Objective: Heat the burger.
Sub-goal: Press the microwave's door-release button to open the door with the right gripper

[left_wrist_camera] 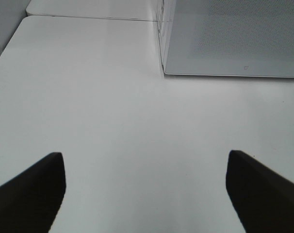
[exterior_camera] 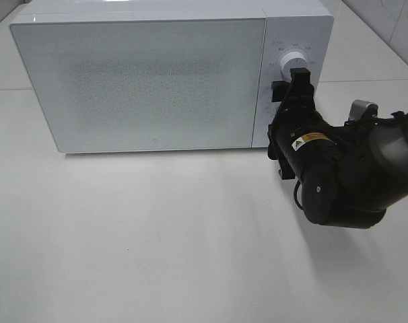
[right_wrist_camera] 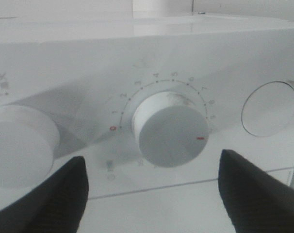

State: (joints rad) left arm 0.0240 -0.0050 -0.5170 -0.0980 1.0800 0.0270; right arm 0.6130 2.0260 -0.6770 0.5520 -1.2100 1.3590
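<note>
The burger is out of view. The white microwave [exterior_camera: 150, 81] stands at the back of the table with its door shut. My right gripper [exterior_camera: 293, 84] is at the control panel on the microwave's right side. In the right wrist view the right gripper [right_wrist_camera: 152, 194] is open, with a dark finger on each side of the white timer knob [right_wrist_camera: 171, 128] and neither touching it. The knob's red mark points away from the red zero on the dial. My left gripper [left_wrist_camera: 147, 194] hangs open over bare table, nothing between its fingers.
A second white knob [right_wrist_camera: 18, 145] and a round button [right_wrist_camera: 268, 109] flank the timer knob on the panel. The microwave's front left corner [left_wrist_camera: 164, 73] lies ahead of the left gripper. The white table [exterior_camera: 157, 235] spreads in front of the microwave.
</note>
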